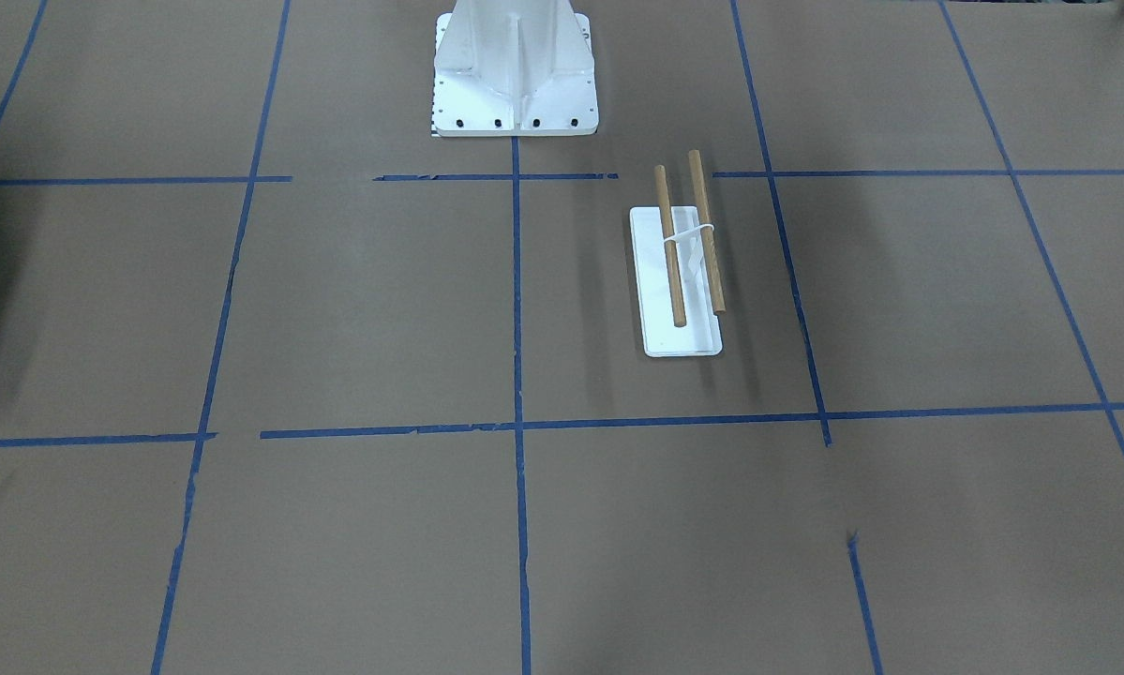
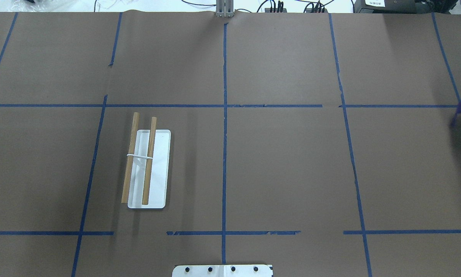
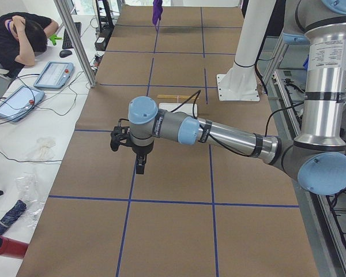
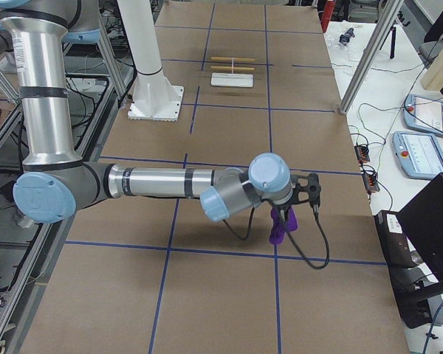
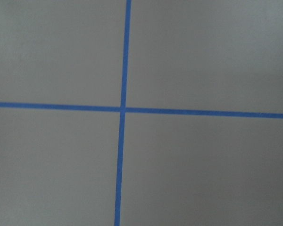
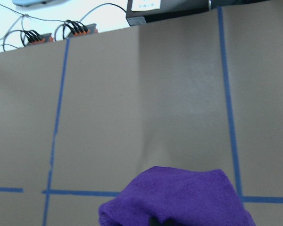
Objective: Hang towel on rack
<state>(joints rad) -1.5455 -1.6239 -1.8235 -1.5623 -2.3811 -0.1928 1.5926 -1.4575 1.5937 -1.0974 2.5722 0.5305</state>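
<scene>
Towel hangs bunched beneath the right gripper, well apart from the rack. Left gripper hovers nearer the rack. Jaws of both grippers: left, cannot tell if open or closed; right closed on the towel.

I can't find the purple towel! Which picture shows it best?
The exterior right view: the whole towel shows there, hanging down. The right wrist view is close but crops it, overhead catches only a strip at the edge, and exterior left shows it far away and tiny.
</scene>
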